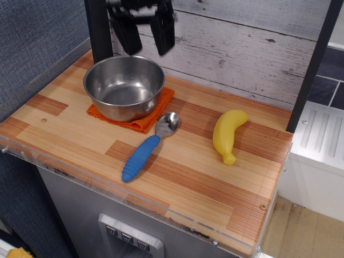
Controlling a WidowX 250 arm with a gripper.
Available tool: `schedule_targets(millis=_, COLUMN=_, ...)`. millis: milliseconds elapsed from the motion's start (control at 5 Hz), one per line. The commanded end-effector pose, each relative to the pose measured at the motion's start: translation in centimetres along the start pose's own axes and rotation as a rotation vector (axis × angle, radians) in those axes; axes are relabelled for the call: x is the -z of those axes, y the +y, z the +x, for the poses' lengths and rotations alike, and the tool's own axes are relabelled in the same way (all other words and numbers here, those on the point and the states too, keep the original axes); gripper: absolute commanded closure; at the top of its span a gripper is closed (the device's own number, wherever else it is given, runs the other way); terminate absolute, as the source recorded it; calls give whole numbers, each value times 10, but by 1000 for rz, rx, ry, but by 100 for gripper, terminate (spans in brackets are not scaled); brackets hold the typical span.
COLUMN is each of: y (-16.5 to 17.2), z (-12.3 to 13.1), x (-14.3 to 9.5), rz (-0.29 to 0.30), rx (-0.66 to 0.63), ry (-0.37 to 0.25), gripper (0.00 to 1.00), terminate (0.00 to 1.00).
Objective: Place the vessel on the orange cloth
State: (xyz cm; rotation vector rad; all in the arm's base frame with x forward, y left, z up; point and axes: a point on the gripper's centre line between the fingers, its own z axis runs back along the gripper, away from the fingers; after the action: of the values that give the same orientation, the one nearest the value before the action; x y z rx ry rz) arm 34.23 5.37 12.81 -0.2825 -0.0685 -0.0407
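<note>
The shiny steel bowl [124,86] stands upright on the orange cloth [151,113], covering most of it; only the cloth's right and front edges show. My black gripper [146,49] hangs above the bowl's far rim, open and empty, its two fingers [162,33] spread apart and clear of the bowl.
A spoon with a blue ribbed handle [146,148] lies just right of the cloth, its head touching the cloth's corner. A yellow banana [228,134] lies further right. A black post [99,29] stands behind the bowl. A plank wall backs the wooden table [188,177].
</note>
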Motion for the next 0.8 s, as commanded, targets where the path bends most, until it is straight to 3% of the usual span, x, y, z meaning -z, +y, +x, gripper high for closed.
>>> schedule_targets(millis=0, y=11, z=-22, x=-74, rz=114, rx=-106, ry=-139, gripper=0, terminate=0)
schedule_targets(millis=200, y=19, z=-34, x=-69, rz=224, rx=-48, ry=-111, gripper=0, terminate=0)
schedule_targets(millis=400, y=26, z=-42, x=-50, rz=214, rx=94, ry=-58, gripper=0, terminate=0)
schedule_targets(millis=600, y=29, z=-48, x=-40, rz=209, rx=151, ry=-30, gripper=0, terminate=0)
